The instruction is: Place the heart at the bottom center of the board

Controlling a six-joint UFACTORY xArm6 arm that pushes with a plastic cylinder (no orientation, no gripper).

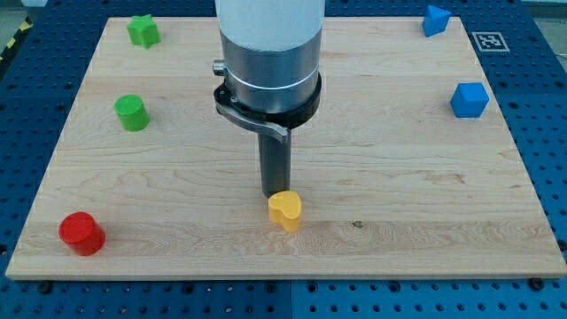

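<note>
A: At the view's top right corner of the desk [106, 257], a small white tag [486, 40] with a black square pattern is sitting. Are you reading any words on it?

B: No, it is showing only a black-and-white code pattern, too small to make out. No brand or lettering is showing anywhere else either.

A: What is the desk looking like?

B: It is a pale wooden board with fine grain, lying on a blue base [549, 133] dotted with rows of dark holes. A strip of yellow and black striping [11, 42] is peeking in at the view's top left.

A: Where is the heart lying?

B: The yellow heart [285, 210] is resting low on the board, about mid-width, a little above the bottom edge. My tip [275, 195] is standing just above it in the view and seems to be touching its upper edge.

A: And the claw, apart or together?

B: There is no claw showing; the arm is ending in a plain dark rod under a grey and white cylinder.

A: Other blocks?

B: A green star [143, 31] is lying at the top left, a green cylinder [131, 112] below it, a red cylinder [81, 233] at the bottom left, a blue block [435, 19] at the top right and a blue cube [469, 100] beneath it, all well apart from the heart.
</note>
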